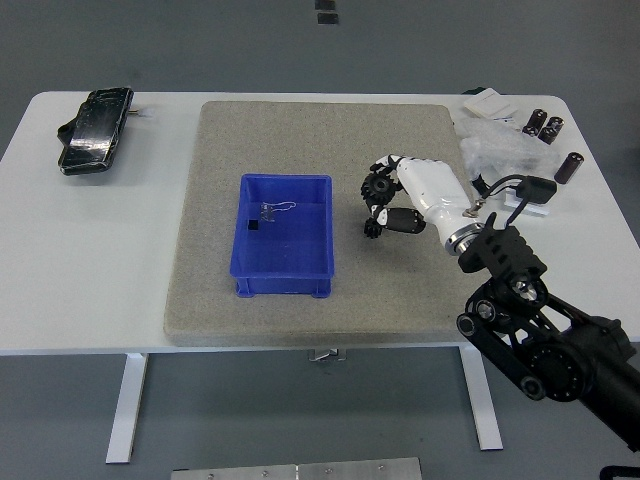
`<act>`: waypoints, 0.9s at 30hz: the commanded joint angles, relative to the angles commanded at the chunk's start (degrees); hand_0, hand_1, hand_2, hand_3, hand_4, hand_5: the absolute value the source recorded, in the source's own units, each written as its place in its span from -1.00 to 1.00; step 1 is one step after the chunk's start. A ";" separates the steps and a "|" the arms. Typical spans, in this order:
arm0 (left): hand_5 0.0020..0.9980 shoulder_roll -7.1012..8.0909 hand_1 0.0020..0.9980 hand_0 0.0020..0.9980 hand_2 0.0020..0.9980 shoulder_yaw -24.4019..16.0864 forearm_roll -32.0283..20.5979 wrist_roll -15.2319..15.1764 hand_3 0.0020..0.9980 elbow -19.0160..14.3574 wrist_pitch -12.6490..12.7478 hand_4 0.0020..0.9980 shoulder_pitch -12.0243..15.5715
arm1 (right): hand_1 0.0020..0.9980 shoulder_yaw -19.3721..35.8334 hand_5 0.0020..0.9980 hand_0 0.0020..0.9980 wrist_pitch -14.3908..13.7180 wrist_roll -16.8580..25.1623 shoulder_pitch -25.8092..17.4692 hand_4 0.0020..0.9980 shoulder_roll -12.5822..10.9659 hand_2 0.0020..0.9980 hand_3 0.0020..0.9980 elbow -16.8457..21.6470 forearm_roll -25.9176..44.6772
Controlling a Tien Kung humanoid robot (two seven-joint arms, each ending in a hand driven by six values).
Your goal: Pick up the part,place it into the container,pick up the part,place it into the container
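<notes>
part (pixel 371 229) – small black gear on or just above the grey mat (pixel 300 140), just right of the blue container (pixel 284 282) | my right hand (pixel 390 203) is over it, fingers curled round but whether it's gripped i cannot tell | advice: close on the rim squarely, lift straight, clear the container's wall before release | container already holds a clear piece

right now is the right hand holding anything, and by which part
It cannot be told. The right hand has its fingers curled right at the small black gear, on or just above the grey mat, but whether the grip is closed is not visible.
</notes>
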 joint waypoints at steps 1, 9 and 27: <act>-0.48 -0.01 0.13 0.28 0.13 -0.01 0.01 0.02 0.22 0.00 0.00 0.38 0.02 | 0.10 -1.54 -1.00 0.26 -0.80 0.25 0.96 -0.40 1.02 0.04 0.05 0.01 0.42; -0.48 0.02 0.13 0.28 0.13 -0.09 0.16 0.10 0.22 0.00 -0.04 0.38 -0.03 | 0.34 -11.30 -0.77 0.47 -2.18 -0.24 4.97 -0.35 5.92 0.29 0.28 -2.62 0.06; -0.49 0.00 0.13 0.28 0.13 -0.12 0.35 0.17 0.22 0.00 -0.07 0.38 -0.14 | 0.78 -14.81 -0.38 0.93 1.05 -1.22 5.81 0.36 6.51 0.71 0.56 -5.52 -0.23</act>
